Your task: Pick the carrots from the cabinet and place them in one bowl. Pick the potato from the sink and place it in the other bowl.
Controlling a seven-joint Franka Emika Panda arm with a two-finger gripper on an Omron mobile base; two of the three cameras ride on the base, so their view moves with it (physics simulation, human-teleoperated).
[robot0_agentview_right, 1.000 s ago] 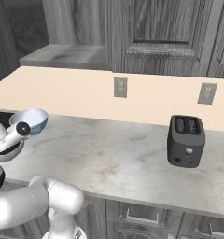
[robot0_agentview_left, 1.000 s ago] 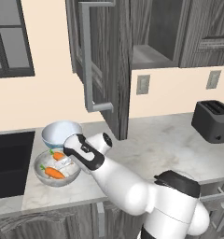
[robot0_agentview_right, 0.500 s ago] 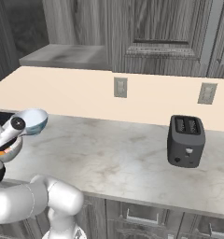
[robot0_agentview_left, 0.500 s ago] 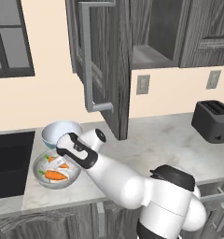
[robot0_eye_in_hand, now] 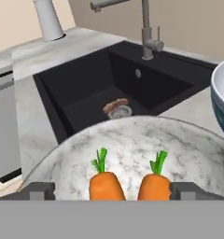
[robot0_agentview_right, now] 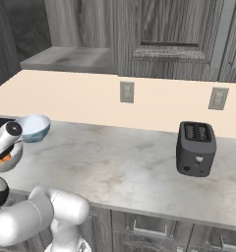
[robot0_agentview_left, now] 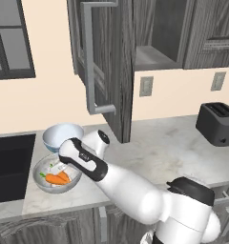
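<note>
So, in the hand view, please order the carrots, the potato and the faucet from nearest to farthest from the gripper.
1. The carrots: side by side in the mottled bowl, between the open fingers of the gripper.
2. The potato: beyond the bowl, on the sink floor beside the drain.
3. The faucet: farthest, at the sink's back edge.

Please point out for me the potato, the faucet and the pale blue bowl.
potato [robot0_eye_in_hand: 115, 104]: hand view, middle of its brown body.
faucet [robot0_eye_in_hand: 145, 28]: hand view, upright stem.
pale blue bowl [robot0_agentview_left: 62, 135]: left base view, its inner wall.
</note>
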